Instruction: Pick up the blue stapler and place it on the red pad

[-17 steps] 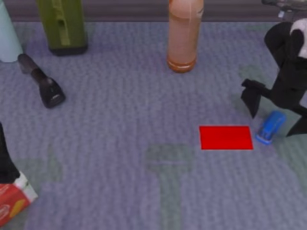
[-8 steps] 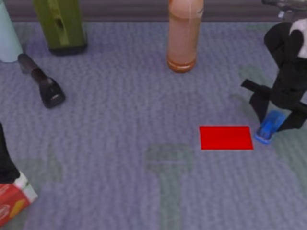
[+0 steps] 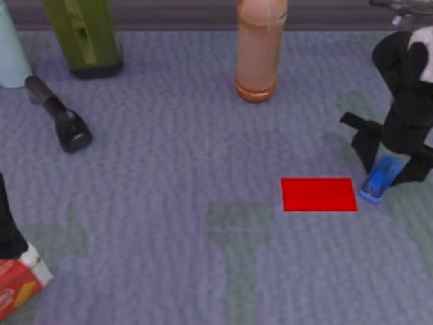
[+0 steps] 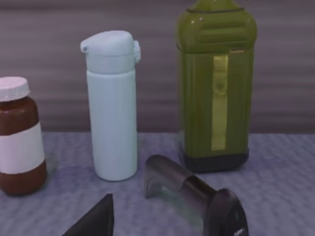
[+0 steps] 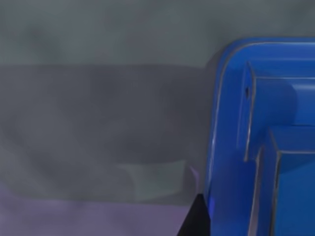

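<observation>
From above, the right pincer (image 3: 390,166) straddles the blue stapler (image 3: 380,179), grip unclear; its wrist view shows only the casing.

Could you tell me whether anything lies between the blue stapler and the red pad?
Nothing visible does. The blue stapler sits just off the red pad at its right end, between the right gripper's fingers, with only bare table between them.

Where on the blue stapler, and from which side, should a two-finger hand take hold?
Grip the blue stapler across its narrow width, near mid-length, coming from above. It lies flat and slanted on the table beside the red pad, so its long sides are the ones fingers can span. The right gripper already straddles it that way.
</observation>
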You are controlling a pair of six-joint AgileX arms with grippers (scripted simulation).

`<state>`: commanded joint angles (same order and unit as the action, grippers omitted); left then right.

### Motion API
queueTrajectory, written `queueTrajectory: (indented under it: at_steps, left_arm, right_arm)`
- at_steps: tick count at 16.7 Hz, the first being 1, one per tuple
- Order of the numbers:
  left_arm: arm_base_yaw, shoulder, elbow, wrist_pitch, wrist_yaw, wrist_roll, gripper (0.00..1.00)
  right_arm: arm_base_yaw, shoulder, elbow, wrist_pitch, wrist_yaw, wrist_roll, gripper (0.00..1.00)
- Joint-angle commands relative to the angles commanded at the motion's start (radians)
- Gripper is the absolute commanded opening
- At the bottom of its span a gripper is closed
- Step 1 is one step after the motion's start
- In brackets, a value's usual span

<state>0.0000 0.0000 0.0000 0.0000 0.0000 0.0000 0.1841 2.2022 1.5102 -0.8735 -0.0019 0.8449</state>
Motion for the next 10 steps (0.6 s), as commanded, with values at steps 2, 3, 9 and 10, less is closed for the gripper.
queueTrajectory:
  at_steps: [2, 3, 9, 10]
  left_arm:
    - [0.0, 0.0, 0.0, 0.0, 0.0, 0.0, 1.0]
    - [0.0, 0.0, 0.0, 0.0, 0.0, 0.0, 1.0]
    - [0.0, 0.0, 0.0, 0.0, 0.0, 0.0, 1.0]
    - [0.0, 0.0, 0.0, 0.0, 0.0, 0.0, 1.0]
  right_arm:
    - [-0.002, -0.002, 0.003, -0.003, 0.0, 0.001, 0.0]
    - [-0.001, -0.005, 0.015, -0.017, 0.0, 0.001, 0.0]
    - [0.001, -0.073, 0.171, -0.261, -0.001, 0.001, 0.0]
    - [0.002, -0.087, 0.197, -0.298, -0.001, 0.0, 0.0]
